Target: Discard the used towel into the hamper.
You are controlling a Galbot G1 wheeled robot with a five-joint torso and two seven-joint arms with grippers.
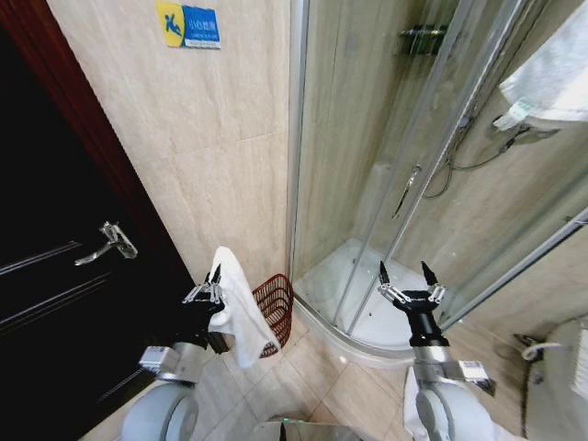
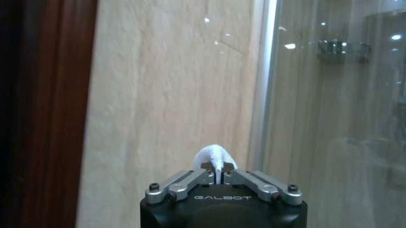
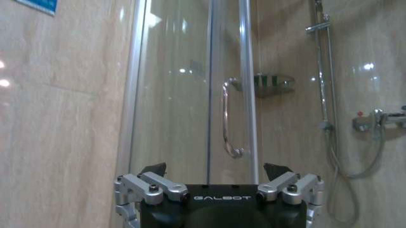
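A white towel (image 1: 241,312) hangs from my left gripper (image 1: 215,275), which is shut on its top fold. In the left wrist view the towel (image 2: 214,156) peeks out above the closed fingertips of that gripper (image 2: 218,171). The hamper (image 1: 276,305), a dark red open-weave basket, stands on the floor against the wall, just right of the towel and partly covered by it. My right gripper (image 1: 405,273) is held up in front of the shower, open and holding nothing; it shows again in the right wrist view (image 3: 216,170).
A dark wooden door (image 1: 55,276) with a lever handle (image 1: 108,243) is on the left. The glass shower enclosure (image 1: 386,165) and its white tray (image 1: 367,312) fill the right. Tiled floor (image 1: 322,386) lies in front of the hamper.
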